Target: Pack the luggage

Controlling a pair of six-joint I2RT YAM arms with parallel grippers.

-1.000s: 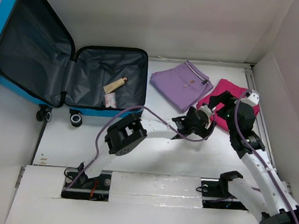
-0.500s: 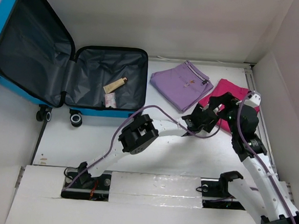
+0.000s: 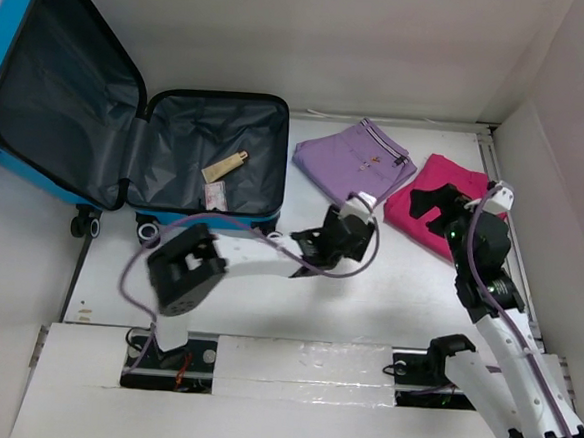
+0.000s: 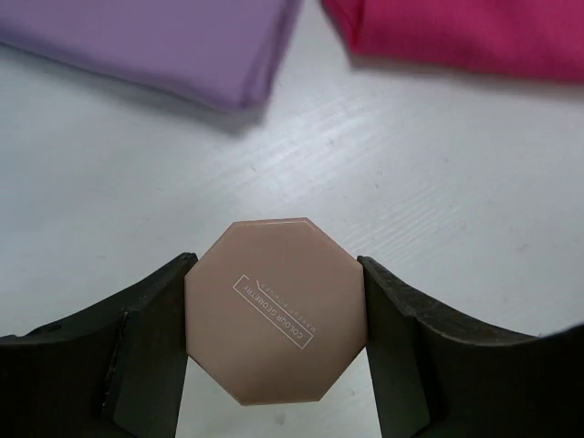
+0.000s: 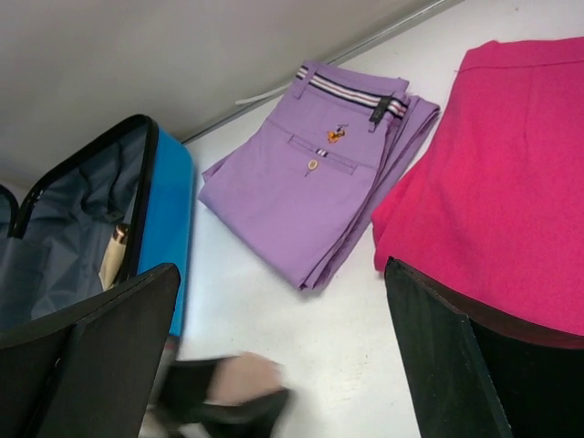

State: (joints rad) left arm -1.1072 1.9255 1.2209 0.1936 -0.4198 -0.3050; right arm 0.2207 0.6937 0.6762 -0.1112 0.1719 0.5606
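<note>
The blue luggage [image 3: 41,81] lies open at the far left, its dark grey lining showing; its blue wall also shows in the right wrist view [image 5: 169,214]. My left gripper [image 4: 276,265] is shut on a pink octagonal compact [image 4: 274,310] with small white print, held just above the table in front of the purple trousers. In the top view the left gripper [image 3: 343,233] is right of the luggage's lower half. In the right wrist view it [image 5: 228,401] is blurred. My right gripper [image 3: 438,204] is open and empty over the pink garment [image 3: 444,190]; its jaws stand wide apart in its own view [image 5: 281,274].
Folded purple trousers [image 3: 354,163] lie beside the folded pink garment [image 5: 511,182] at the back right. A tan tube [image 3: 225,166] and a small packet [image 3: 216,199] lie in the luggage's lower half. White walls close in the back and the right.
My left gripper has swung left with the compact, from beside the pink garment to in front of the purple trousers. The right gripper has stayed over the pink garment.
</note>
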